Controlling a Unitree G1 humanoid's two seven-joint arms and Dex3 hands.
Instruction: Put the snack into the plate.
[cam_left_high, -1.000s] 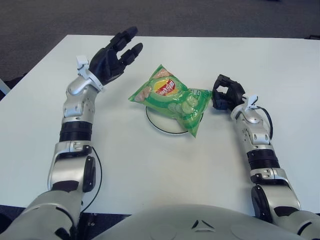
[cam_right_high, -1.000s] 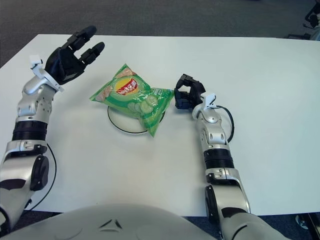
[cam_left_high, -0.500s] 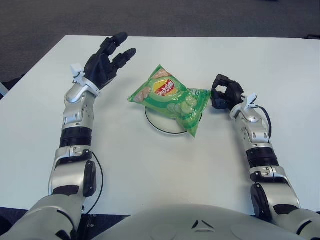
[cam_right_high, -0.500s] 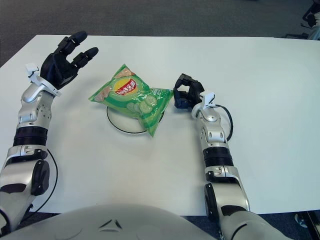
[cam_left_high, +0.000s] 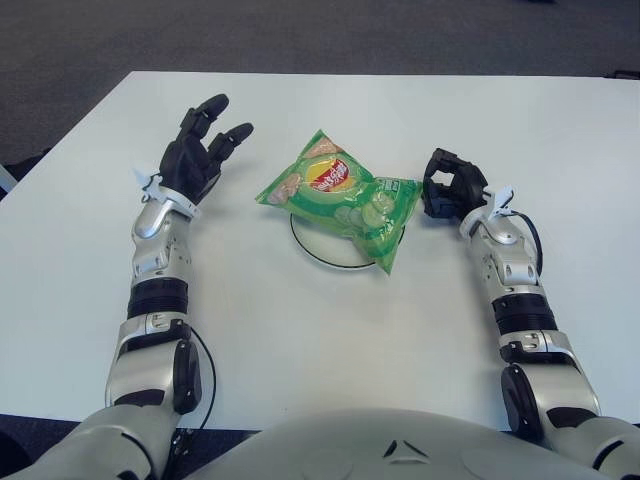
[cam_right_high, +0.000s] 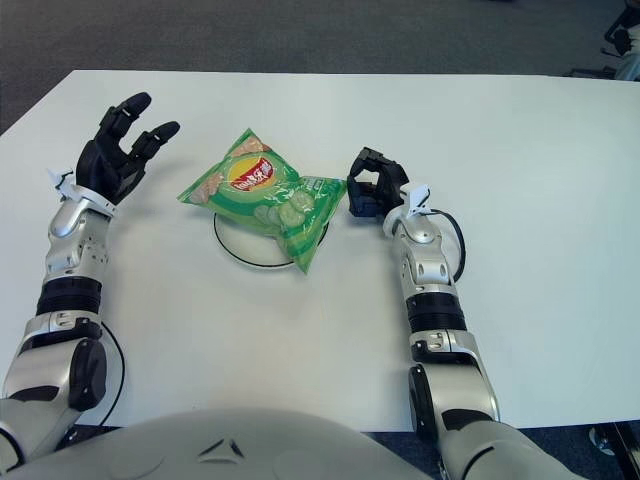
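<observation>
White table (cam_left_high: 330, 330) carries everything. White plate (cam_left_high: 318, 247) sits near table centre, mostly covered by the green snack bag (cam_left_high: 340, 197), which lies across it, tilted, its lower corner overhanging the rim toward me. My left hand (cam_left_high: 196, 156) is raised over the table well left of the bag, fingers spread wide, holding nothing. My right hand (cam_left_high: 452, 187) rests just beside the bag's right edge, fingers curled, gripping nothing.
</observation>
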